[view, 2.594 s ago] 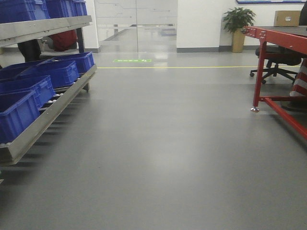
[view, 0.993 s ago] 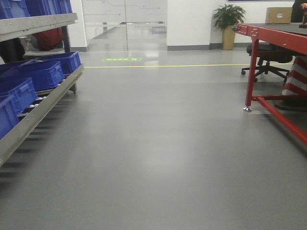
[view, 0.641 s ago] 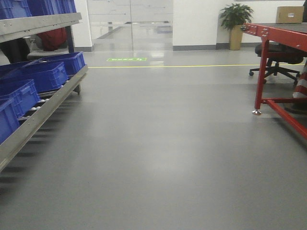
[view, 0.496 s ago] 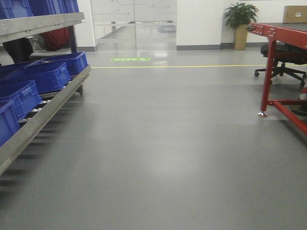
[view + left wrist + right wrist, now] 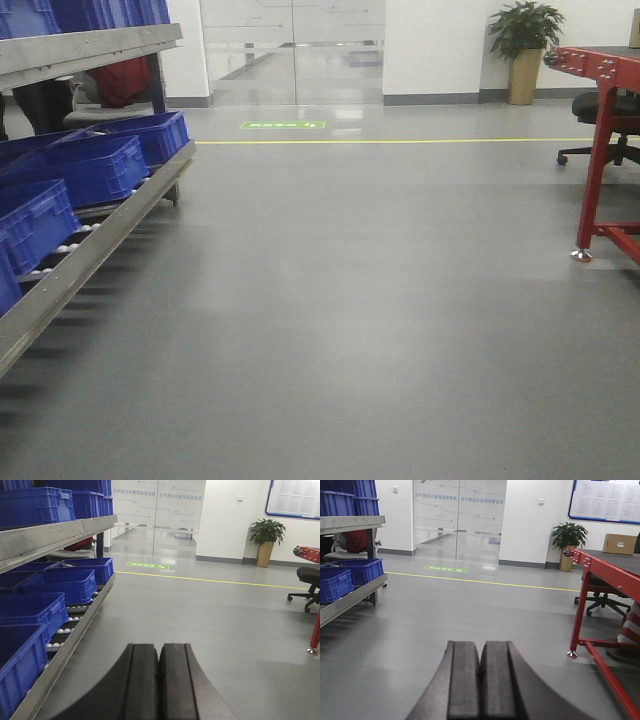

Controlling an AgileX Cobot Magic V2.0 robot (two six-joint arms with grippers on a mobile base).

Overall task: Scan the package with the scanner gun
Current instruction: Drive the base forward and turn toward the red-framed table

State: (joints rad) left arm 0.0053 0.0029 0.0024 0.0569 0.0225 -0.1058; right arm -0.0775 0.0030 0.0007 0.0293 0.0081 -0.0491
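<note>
Warehouse aisle with a grey floor [image 5: 350,320]. The left gripper [image 5: 159,652] and the right gripper [image 5: 480,650] each show black jaws pressed flat together. Blue crates [image 5: 62,585] sit on a metal rack [image 5: 75,530] along the left side. On the right, the tan package [image 5: 620,544] stands at the far end of a red counter [image 5: 602,565], well apart from both grippers.

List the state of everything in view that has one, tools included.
Left tool: shut, holding nothing.
Right tool: shut, holding nothing.
Glass doors: shut.
Cardboard box: closed, upright on the red table.
Blue bins: open-topped, sitting on the rack.
Office chair: unoccupied.
</note>
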